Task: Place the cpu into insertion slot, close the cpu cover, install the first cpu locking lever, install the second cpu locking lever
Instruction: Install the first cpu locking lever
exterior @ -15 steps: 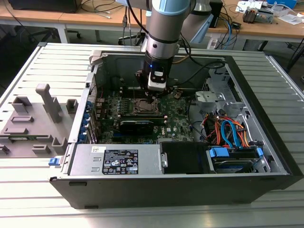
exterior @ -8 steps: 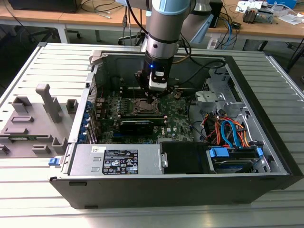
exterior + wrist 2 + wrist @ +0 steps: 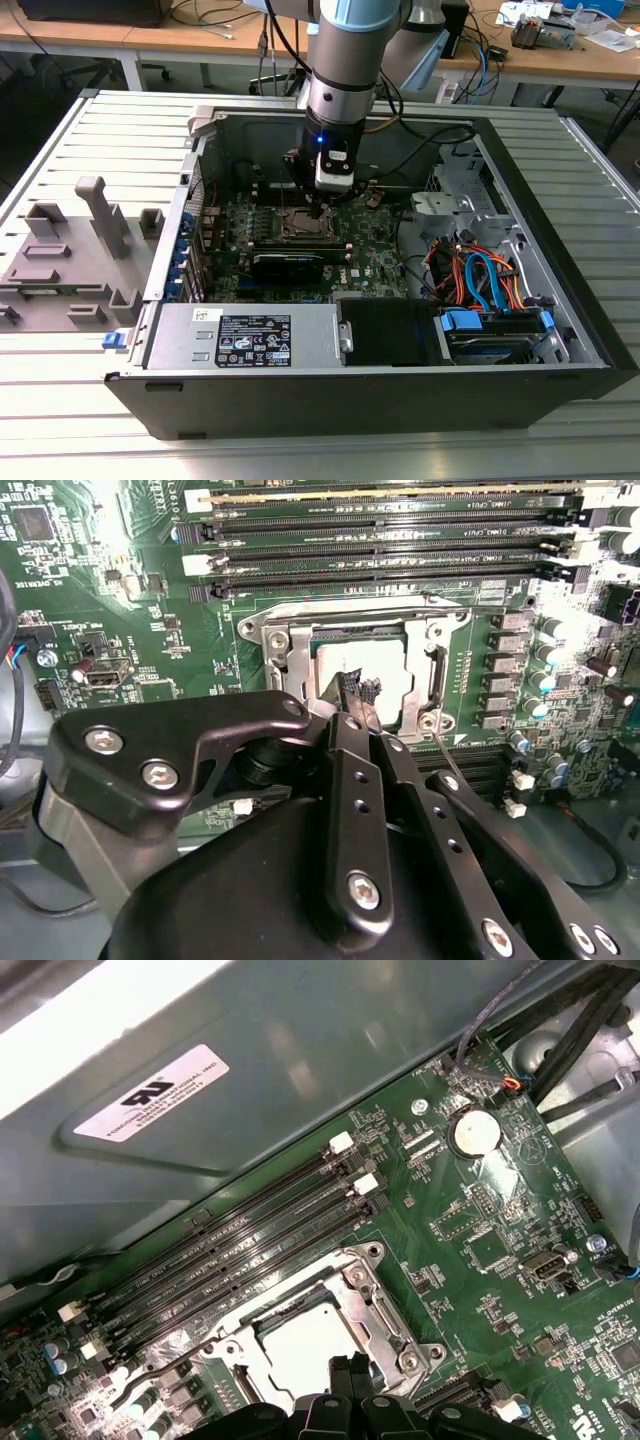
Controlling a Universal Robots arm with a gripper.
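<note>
In the exterior view my claw (image 3: 321,208) hangs straight down inside the open computer case (image 3: 560,250), its tips right over the insertion slot (image 3: 303,224) on the green motherboard (image 3: 375,245). The slot lies directly below me, not off to either side — the approach is vertical.

In the second wrist view my fingertips (image 3: 358,692) sit pressed close together over the middle of the slot (image 3: 350,670). They read as clenched, though they grip nothing. Under and around the tips lies the pale metal top of the cpu (image 3: 330,665), seated square inside the silver rim; it looks already in the socket rather than held. A thin locking lever (image 3: 340,608) runs along the socket's side nearest the long memory slots (image 3: 380,550).

In the first wrist view my fingertips (image 3: 348,1372) stand at the socket's edge, the cpu (image 3: 300,1345) just beyond them inside the cpu cover (image 3: 355,1295) — a silver frame that appears to lie flat around it. A lever (image 3: 165,1378) juts out past one corner, looking unlatched.
</note>
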